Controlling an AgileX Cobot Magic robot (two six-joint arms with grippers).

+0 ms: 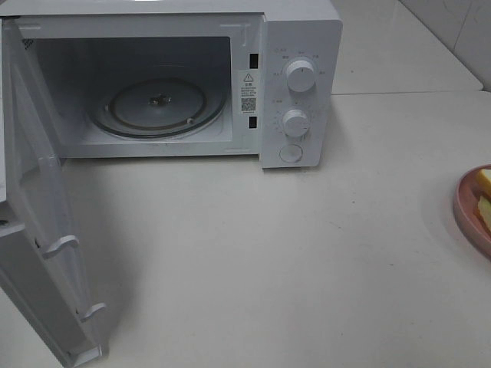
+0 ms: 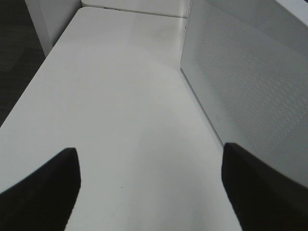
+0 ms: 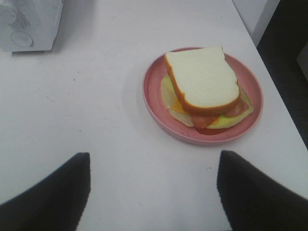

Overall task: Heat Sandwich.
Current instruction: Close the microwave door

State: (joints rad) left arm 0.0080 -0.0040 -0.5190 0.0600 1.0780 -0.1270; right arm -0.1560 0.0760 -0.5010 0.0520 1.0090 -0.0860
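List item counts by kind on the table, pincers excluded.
Microwave: 1
Pink plate: 1
Sandwich: 1
Total: 3

A white microwave [image 1: 230,84] carries a small label [image 1: 248,90] on its front frame, at nine o'clock from the upper dial [image 1: 301,75]: a warning triangle above a QR code. Its fine print and the dial markings are too small to read.
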